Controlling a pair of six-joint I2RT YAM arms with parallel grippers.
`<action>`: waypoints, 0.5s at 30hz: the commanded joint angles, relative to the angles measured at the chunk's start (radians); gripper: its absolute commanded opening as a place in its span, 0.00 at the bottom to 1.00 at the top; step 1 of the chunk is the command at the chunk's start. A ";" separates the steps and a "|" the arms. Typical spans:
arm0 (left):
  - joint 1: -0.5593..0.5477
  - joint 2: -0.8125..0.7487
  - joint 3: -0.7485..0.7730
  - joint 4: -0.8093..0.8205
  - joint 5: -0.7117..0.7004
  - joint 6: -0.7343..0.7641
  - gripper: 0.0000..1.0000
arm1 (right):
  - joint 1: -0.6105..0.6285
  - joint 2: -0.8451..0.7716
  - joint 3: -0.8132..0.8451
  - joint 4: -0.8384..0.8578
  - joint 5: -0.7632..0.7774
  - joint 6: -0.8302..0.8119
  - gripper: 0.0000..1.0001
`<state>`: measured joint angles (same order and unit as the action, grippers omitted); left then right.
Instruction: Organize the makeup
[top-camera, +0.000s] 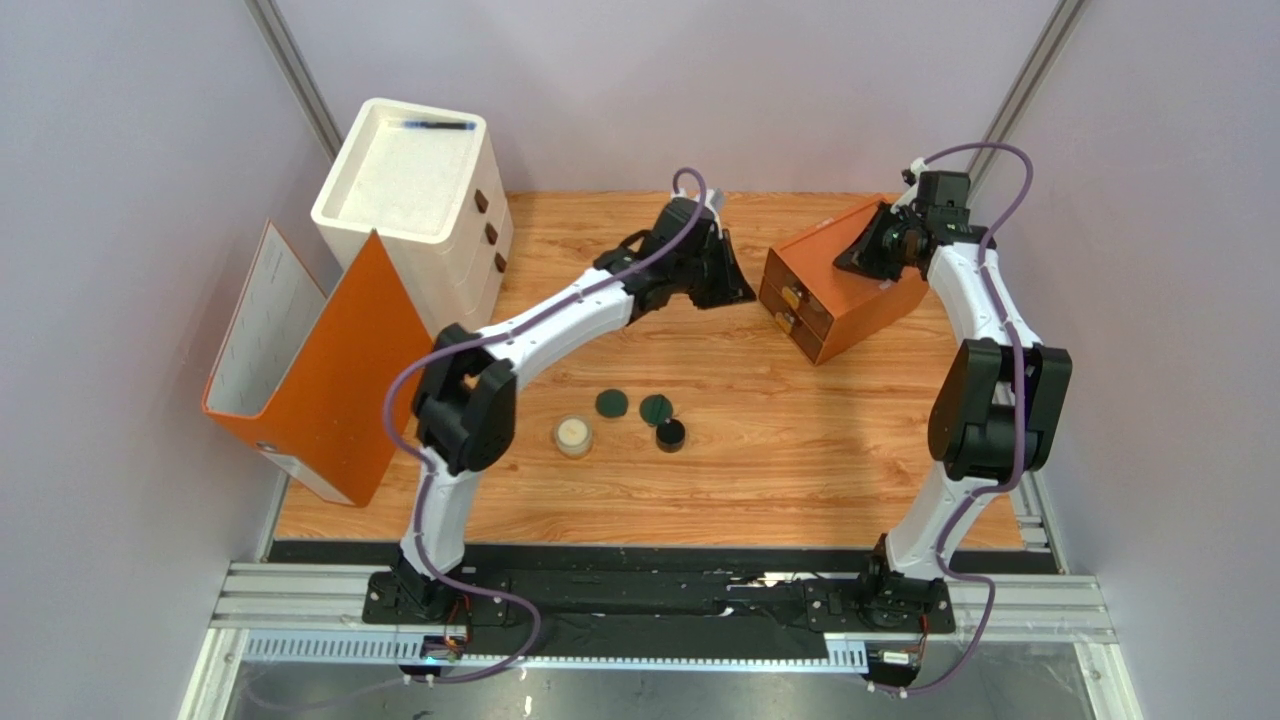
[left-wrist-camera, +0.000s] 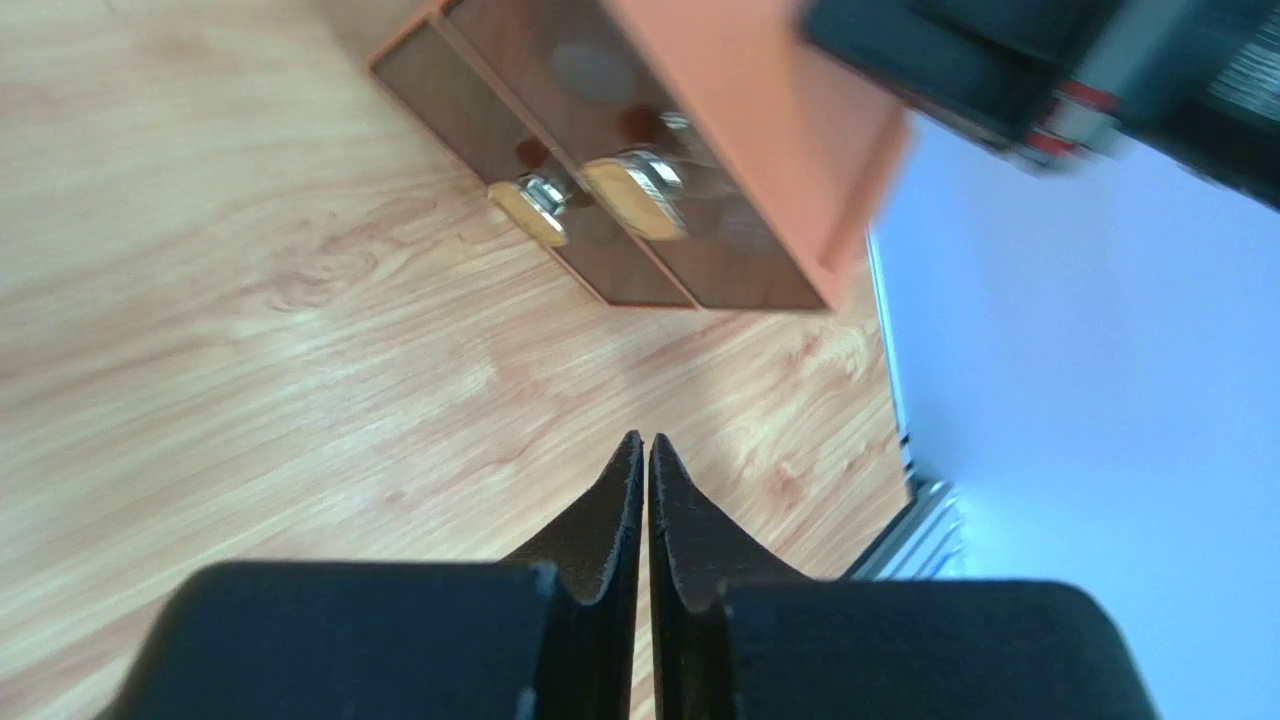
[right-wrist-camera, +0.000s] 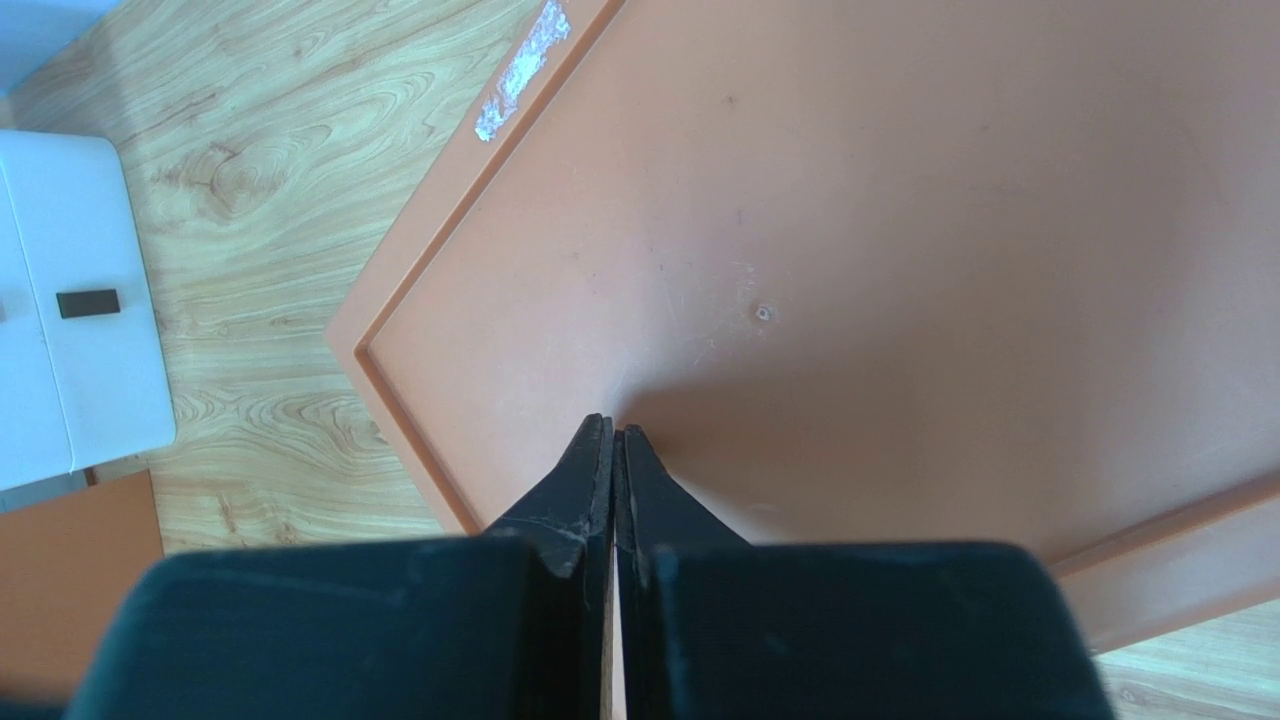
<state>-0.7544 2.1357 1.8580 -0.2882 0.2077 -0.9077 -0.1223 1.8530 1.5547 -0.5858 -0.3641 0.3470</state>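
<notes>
- Top external view, far left: an orange-and-white file holder (top-camera: 323, 375) and a white drawer cabinet (top-camera: 413, 188) stand close to the left arm's elbow. I judge that a wide swing back could clip either one.
- The makeup I can see lies loose on the table (top-camera: 781, 480) in front of that arm, with none of it put away. There is a cream round jar (top-camera: 573, 435), a dark-green disc (top-camera: 610, 402), a second dark-green disc (top-camera: 655, 408) and a black round jar (top-camera: 670, 435), all clustered near each other. I see no tubes. A low pass of the forearm could scatter the cluster.
- The left gripper (top-camera: 739, 288) hangs short of the orange drawer box (top-camera: 842, 300). The left wrist view shows its fingers (left-wrist-camera: 616, 510) pressed together and holding nothing.
- The drawer knobs (left-wrist-camera: 529, 203) are small and shiny. If I don't spread the fingers first, I would only poke the front and shove the box, and a shallow pinch could slip off.
- The right gripper (top-camera: 872, 252) is pinched tight and empty. In the right wrist view its fingers (right-wrist-camera: 579, 480) appear to rest on the box's top panel, near one edge.
- That is a narrow brace. I expect a hard pull on a drawer could make the box pivot, slide or tip forward beneath it.
</notes>
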 joint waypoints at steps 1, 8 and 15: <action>-0.029 -0.239 -0.048 -0.174 -0.117 0.364 0.09 | 0.018 0.094 -0.116 -0.293 0.076 -0.049 0.01; -0.083 -0.444 -0.422 -0.264 -0.248 0.512 0.28 | 0.018 0.064 -0.130 -0.278 0.057 -0.046 0.02; -0.086 -0.523 -0.667 -0.217 -0.193 0.448 0.52 | 0.018 -0.008 -0.157 -0.230 0.039 -0.048 0.05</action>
<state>-0.8471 1.6539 1.2495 -0.5095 0.0051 -0.4622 -0.1177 1.7958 1.4902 -0.5610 -0.4015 0.3477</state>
